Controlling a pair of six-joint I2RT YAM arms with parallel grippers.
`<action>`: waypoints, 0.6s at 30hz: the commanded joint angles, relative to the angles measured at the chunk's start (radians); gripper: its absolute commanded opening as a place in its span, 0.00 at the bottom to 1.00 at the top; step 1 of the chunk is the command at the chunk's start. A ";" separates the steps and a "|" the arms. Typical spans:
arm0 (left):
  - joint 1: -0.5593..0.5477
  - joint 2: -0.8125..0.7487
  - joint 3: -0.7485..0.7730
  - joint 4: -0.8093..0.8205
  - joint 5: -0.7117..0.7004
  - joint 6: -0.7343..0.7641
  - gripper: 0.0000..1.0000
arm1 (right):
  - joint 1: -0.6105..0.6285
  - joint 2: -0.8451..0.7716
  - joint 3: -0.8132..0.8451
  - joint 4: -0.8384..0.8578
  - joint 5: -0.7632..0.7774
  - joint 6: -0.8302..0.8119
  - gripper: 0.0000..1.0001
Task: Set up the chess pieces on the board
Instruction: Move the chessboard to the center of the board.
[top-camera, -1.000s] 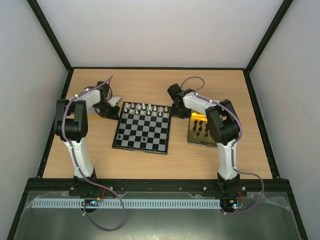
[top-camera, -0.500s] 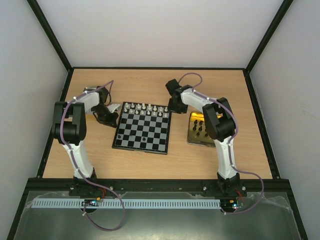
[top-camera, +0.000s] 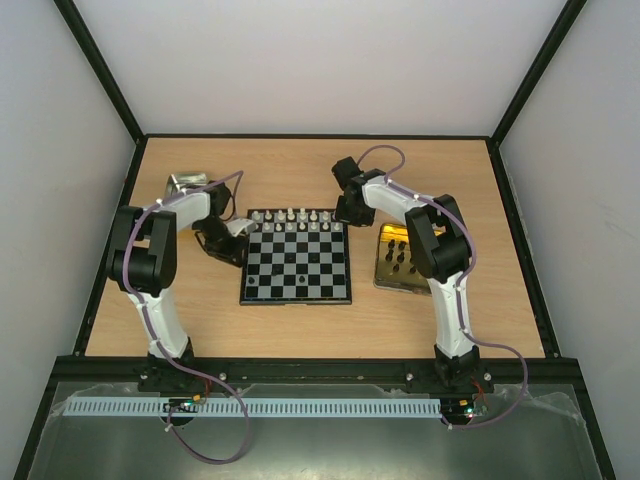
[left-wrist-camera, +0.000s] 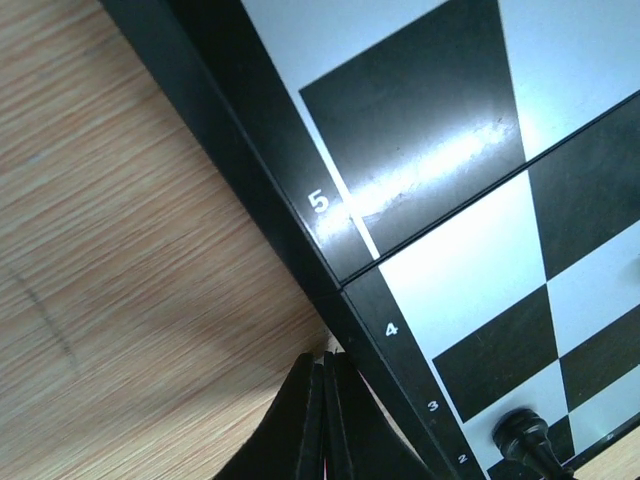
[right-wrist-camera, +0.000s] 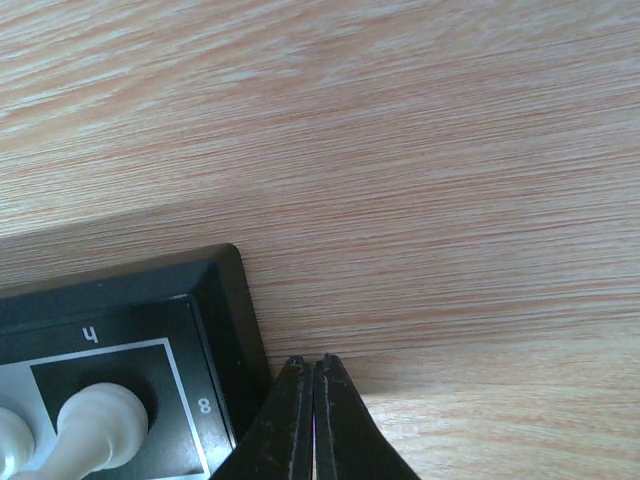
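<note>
The board (top-camera: 296, 264) lies square at the table's middle, with white chess pieces (top-camera: 290, 220) in its far rows. More black chess pieces (top-camera: 401, 256) stand on a gold tray. My left gripper (top-camera: 240, 236) is shut and empty, its tips (left-wrist-camera: 325, 362) against the board's left rim (left-wrist-camera: 250, 170) beside the numeral 4. One black piece (left-wrist-camera: 520, 436) stands on the board near it. My right gripper (top-camera: 346, 214) is shut and empty, its tips (right-wrist-camera: 310, 366) on the table beside the board's far right corner (right-wrist-camera: 225, 300), next to a white piece (right-wrist-camera: 95, 420).
The gold tray (top-camera: 384, 275) lies right of the board, close to the right arm. A silver-grey metal tray (top-camera: 186, 183) stands at the far left behind the left arm. Black frame rails border the wooden table.
The board has slid right and turned square to the table. My left gripper moved toward the near side along its left rim. The silver tray has come into view. My right gripper stayed at the far corner.
</note>
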 joint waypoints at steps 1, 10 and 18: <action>-0.012 -0.034 -0.008 -0.018 0.035 0.003 0.02 | -0.001 0.023 0.004 -0.009 -0.012 -0.002 0.02; -0.005 -0.040 -0.018 0.004 -0.022 -0.007 0.02 | -0.008 0.003 -0.007 -0.027 0.025 0.002 0.02; 0.081 -0.098 0.065 -0.022 -0.086 0.017 0.02 | -0.018 -0.099 -0.060 -0.037 0.085 0.004 0.02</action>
